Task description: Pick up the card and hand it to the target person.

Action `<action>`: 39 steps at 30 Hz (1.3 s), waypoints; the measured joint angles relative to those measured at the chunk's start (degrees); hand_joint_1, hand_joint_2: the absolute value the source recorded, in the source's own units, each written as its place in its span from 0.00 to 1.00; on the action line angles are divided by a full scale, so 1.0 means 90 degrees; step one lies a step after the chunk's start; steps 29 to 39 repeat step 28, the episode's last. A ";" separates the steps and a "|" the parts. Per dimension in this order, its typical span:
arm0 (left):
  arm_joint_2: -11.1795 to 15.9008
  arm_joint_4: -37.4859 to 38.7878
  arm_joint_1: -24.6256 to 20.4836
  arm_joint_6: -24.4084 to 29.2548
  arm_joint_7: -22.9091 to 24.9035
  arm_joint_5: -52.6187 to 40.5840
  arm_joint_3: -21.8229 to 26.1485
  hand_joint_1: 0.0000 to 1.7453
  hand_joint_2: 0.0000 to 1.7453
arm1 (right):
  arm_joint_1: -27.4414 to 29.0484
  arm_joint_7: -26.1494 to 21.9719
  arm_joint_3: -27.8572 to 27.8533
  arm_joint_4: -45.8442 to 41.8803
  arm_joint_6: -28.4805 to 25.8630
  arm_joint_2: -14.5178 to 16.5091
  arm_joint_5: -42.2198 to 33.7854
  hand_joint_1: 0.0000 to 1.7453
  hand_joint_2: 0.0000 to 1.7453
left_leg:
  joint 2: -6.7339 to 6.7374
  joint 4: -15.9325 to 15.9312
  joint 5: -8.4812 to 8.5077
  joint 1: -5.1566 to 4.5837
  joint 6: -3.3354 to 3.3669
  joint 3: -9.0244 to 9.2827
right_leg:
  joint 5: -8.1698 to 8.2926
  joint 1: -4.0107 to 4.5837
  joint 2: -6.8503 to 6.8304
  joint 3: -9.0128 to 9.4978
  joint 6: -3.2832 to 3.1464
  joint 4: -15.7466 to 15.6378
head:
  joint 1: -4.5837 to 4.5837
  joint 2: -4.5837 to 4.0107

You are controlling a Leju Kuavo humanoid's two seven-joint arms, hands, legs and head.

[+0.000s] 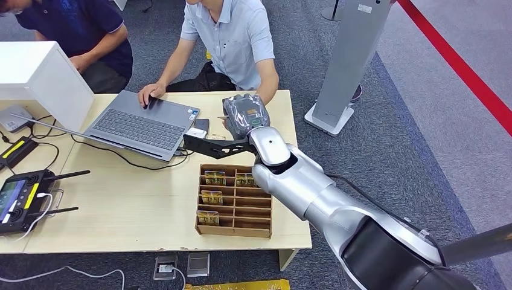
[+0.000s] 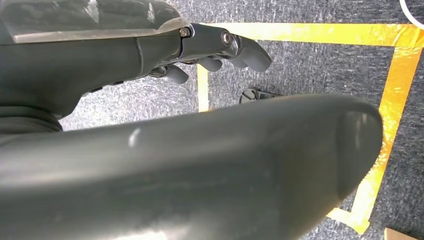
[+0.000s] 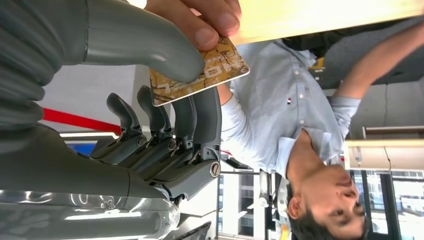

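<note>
A gold patterned card [image 3: 200,77] sits pinched between the thumb and a finger of my right hand [image 3: 165,100]. A person's fingers [image 3: 210,20] grip the same card from the other side. In the head view my right hand [image 1: 246,115] is stretched over the far table edge toward the person in the light blue shirt [image 1: 232,36], and the card itself is mostly hidden behind the hand. My left hand [image 2: 220,50] hangs above the carpet with its fingers open and nothing in it.
A brown divided card box [image 1: 234,199] with several more cards stands on the wooden table [image 1: 121,205]. A grey laptop [image 1: 145,124] lies under the person's other hand. A second person [image 1: 78,30] sits at far left. Cables and a controller [image 1: 24,196] lie left.
</note>
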 joint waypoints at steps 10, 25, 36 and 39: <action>0.0002 0.0000 0.0001 0.0017 -0.0004 0.0104 -0.0011 0.00 0.00 | -0.0204 -0.0141 0.0185 0.0734 -0.0075 0.0270 -0.0136 0.00 1.00 | 0.0002 0.0000 0.0000 0.0000 0.0000 -0.0001 | 0.0000 0.0000 0.0003 -0.0003 0.0000 0.0000 | -0.0001 0.0000; 0.0007 0.0000 0.0018 0.0163 0.0021 0.0438 -0.0004 0.00 0.00 | 0.0129 -0.0669 -0.0114 0.0049 -0.1120 0.0017 -0.2106 0.00 1.00 | 0.0005 0.0002 0.0000 0.0000 0.0000 0.0005 | 0.0000 0.0000 0.0004 -0.0001 0.0000 -0.0002 | -0.0004 0.0000; 0.0007 0.0000 0.0040 0.0198 0.0035 0.0489 0.0008 0.00 0.00 | 0.0566 -0.0679 -0.0316 -0.0703 -0.1181 -0.0285 -0.2782 0.00 1.00 | 0.0004 0.0003 0.0000 -0.0001 0.0000 0.0005 | 0.0000 0.0000 0.0005 -0.0002 0.0000 -0.0004 | 0.0003 0.0000; 0.0007 0.0000 0.0040 0.0198 0.0035 0.0489 0.0008 0.00 0.00 | 0.0566 -0.0679 -0.0316 -0.0703 -0.1181 -0.0285 -0.2782 0.00 1.00 | 0.0004 0.0003 0.0000 -0.0001 0.0000 0.0005 | 0.0000 0.0000 0.0005 -0.0002 0.0000 -0.0004 | 0.0003 0.0000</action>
